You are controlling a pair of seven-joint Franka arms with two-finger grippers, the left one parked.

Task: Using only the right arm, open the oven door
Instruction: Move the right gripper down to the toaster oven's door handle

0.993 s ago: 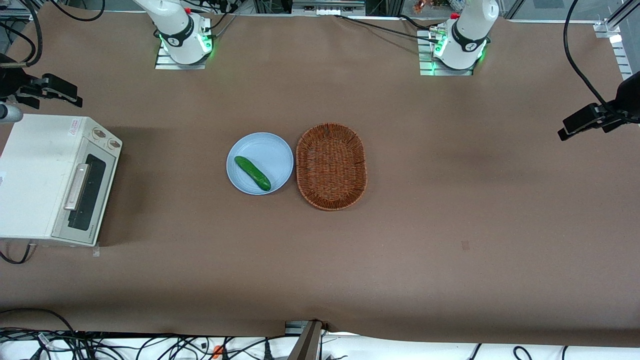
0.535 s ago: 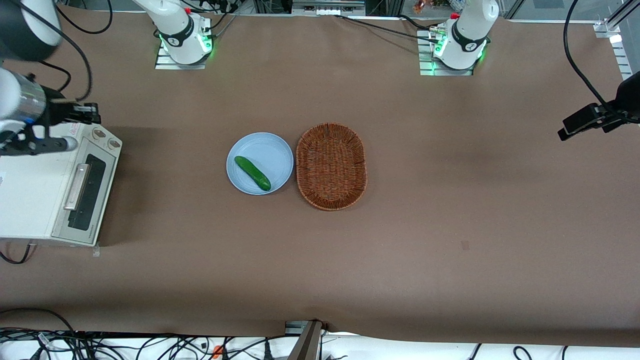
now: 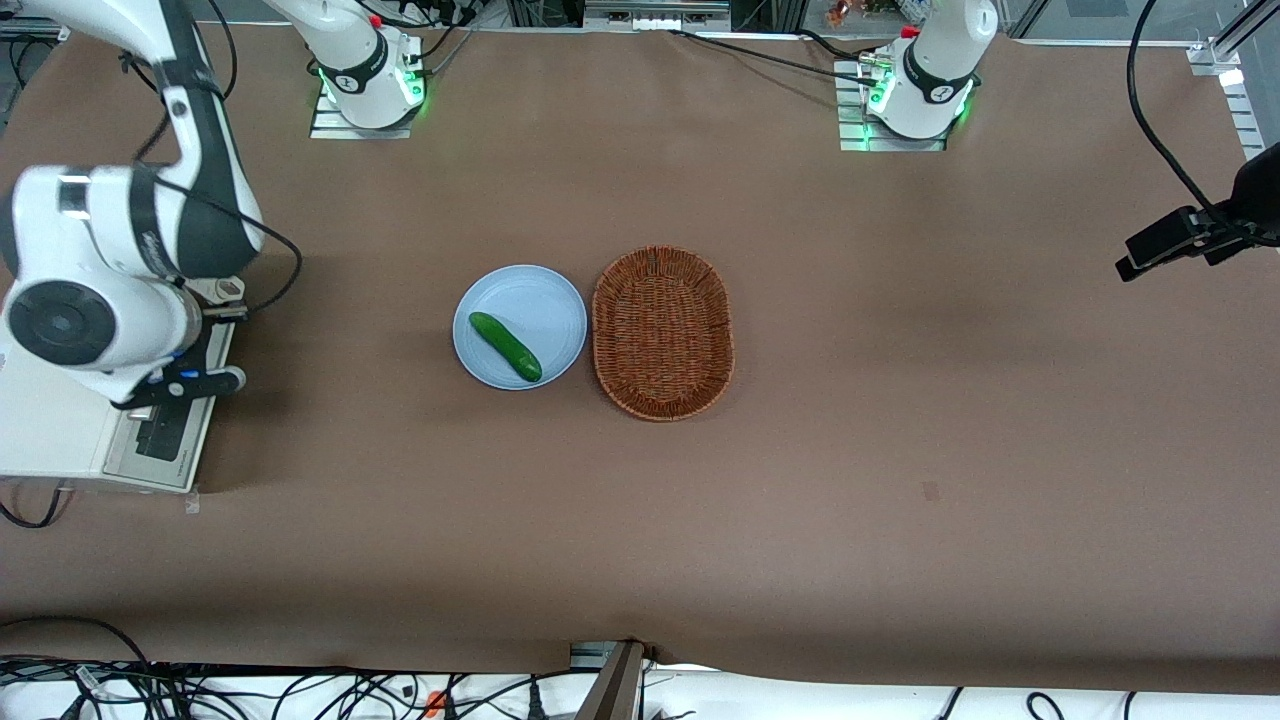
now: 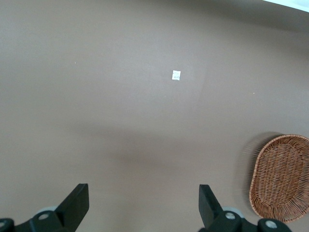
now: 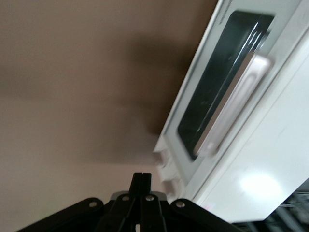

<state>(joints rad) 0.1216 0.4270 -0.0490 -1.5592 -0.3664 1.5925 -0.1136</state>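
Hovering above the oven (image 3: 50, 430), the gripper (image 5: 141, 193) has its fingers pressed together, holding nothing — the oven door (image 5: 219, 82) sits just below and ahead of it, closed, its silver handle (image 5: 235, 104) untouched. Best bet: spread the fingers, line them up across that bar, then pull outward and down. Farther out on the brown table (image 3: 900, 450) — a blue plate (image 3: 555, 295) with a cucumber (image 3: 505, 346), and a wicker basket (image 3: 662, 332).

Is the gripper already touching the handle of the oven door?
Apart. In the right wrist view, the shut gripper shows clear of the oven door handle.
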